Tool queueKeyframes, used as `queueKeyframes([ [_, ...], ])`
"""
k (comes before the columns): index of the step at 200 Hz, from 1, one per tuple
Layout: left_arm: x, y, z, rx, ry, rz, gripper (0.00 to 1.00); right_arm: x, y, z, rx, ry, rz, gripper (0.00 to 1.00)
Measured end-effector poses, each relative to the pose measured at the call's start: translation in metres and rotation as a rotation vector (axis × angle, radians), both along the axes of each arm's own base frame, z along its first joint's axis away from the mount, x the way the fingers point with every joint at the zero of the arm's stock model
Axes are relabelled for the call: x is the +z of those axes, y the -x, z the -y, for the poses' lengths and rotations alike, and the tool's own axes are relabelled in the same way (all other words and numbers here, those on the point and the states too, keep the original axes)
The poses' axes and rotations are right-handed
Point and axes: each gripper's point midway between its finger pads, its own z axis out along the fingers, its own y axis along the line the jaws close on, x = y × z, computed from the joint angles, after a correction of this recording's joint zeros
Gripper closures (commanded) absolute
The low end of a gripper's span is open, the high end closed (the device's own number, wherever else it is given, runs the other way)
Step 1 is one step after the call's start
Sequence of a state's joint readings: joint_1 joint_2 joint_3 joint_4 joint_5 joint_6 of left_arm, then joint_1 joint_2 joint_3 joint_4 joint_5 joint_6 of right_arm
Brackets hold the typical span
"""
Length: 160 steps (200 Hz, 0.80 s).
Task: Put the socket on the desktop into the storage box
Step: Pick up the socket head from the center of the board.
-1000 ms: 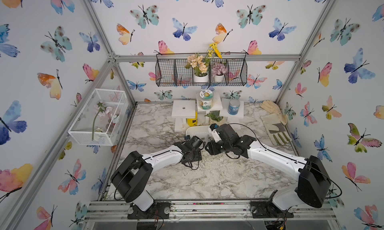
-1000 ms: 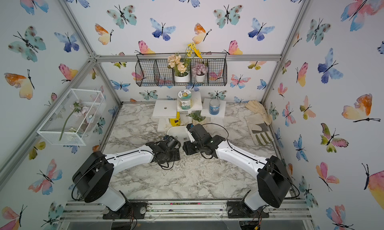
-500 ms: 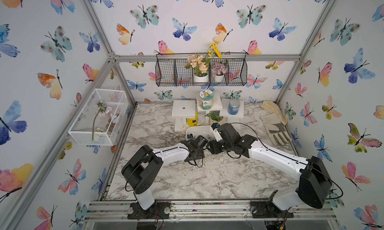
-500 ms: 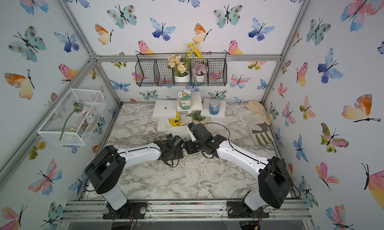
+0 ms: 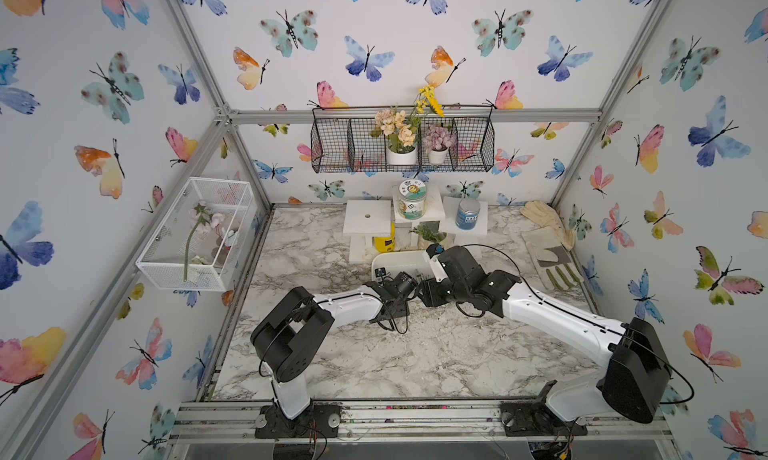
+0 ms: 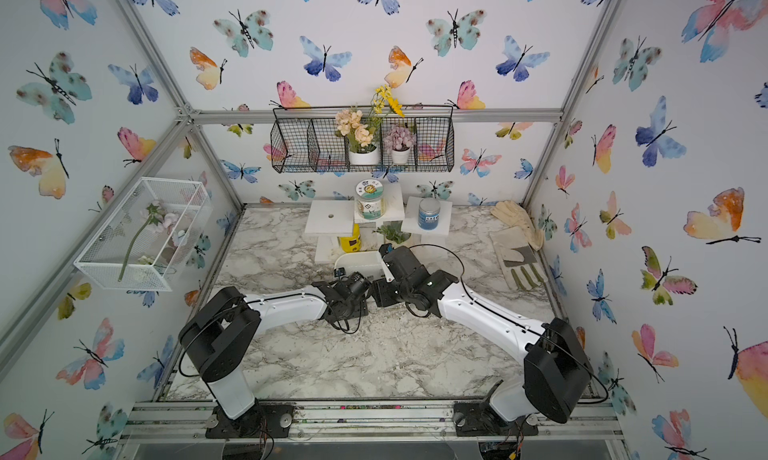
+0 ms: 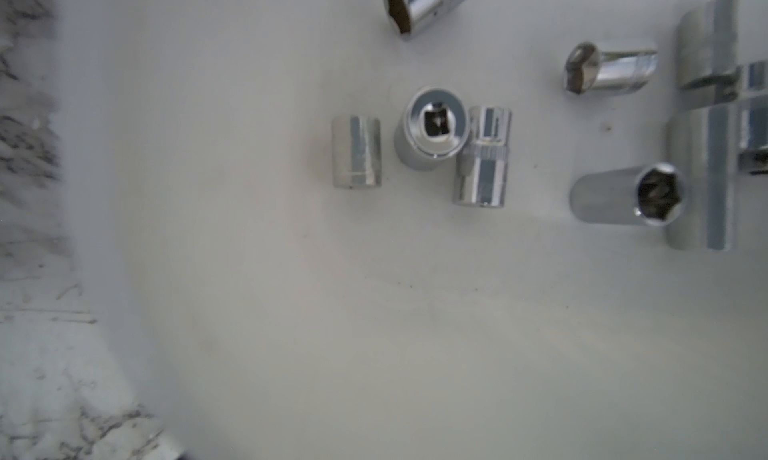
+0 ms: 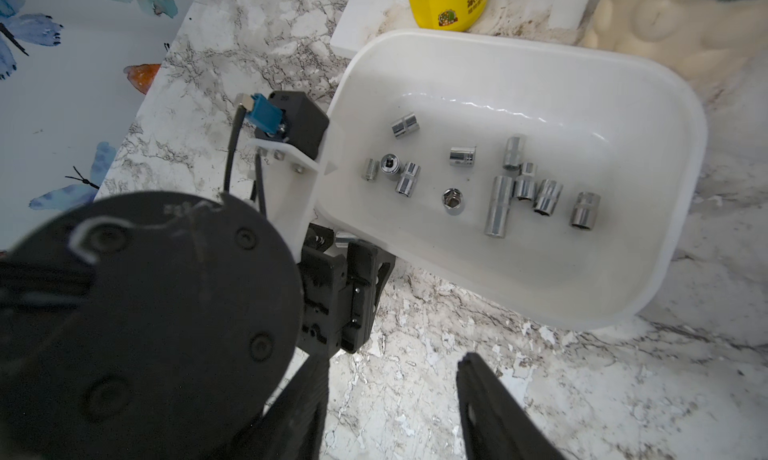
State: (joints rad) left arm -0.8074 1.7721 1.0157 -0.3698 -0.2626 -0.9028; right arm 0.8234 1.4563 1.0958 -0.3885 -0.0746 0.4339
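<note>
Right gripper (image 8: 394, 366): fingers apart, nothing between them, low over the bare desktop (image 8: 582, 395). Left gripper (image 8: 357, 266) is just beside it on the left-arm side, with its tip at the near rim of the storage box (image 8: 698, 146). Its own body hides the jaws, so I cannot tell if they are apart or together. The left wrist camera module (image 8: 291, 121) hangs over the box corner.

The storage box sits on the desktop just ahead of both grippers. In both top views the two grippers sit nearly nose to nose at its near edge.

All the sockets (image 8: 462, 156) in view are inside the box, about eleven chrome pieces scattered on its floor. Most lie on their sides. Closest to the left gripper is a standing socket (image 7: 434, 123), square hole up. It touches a lying one on one side and is a little apart from a smaller one on the other. Farther in, a long socket (image 8: 498, 206) lies beside a tight cluster of short ones.

Past the box from the grippers are a yellow bottle (image 8: 451, 0) and a cream knobbly pot (image 8: 665, 21), both close to the far rim. Work gloves (image 5: 548, 246) lie well off to the right-arm side. A black wire basket (image 5: 403, 146) hangs on the back wall and a white mesh cage (image 5: 199, 233) on the left wall.
</note>
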Motion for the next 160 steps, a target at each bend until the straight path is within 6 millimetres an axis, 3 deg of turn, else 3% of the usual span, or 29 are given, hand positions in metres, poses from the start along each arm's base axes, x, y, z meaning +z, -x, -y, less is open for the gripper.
queueKeyframes([
  [113,-0.0016,-0.0065,-0.0016,0.018,-0.025,0.038,0.48,-0.0031,0.0004,0.0037,-0.011,0.015,-0.004,0.45],
  [160,-0.002,-0.0061,-0.0008,0.019,-0.024,0.043,0.53,-0.0038,0.0006,0.0043,-0.012,0.019,-0.005,0.45],
])
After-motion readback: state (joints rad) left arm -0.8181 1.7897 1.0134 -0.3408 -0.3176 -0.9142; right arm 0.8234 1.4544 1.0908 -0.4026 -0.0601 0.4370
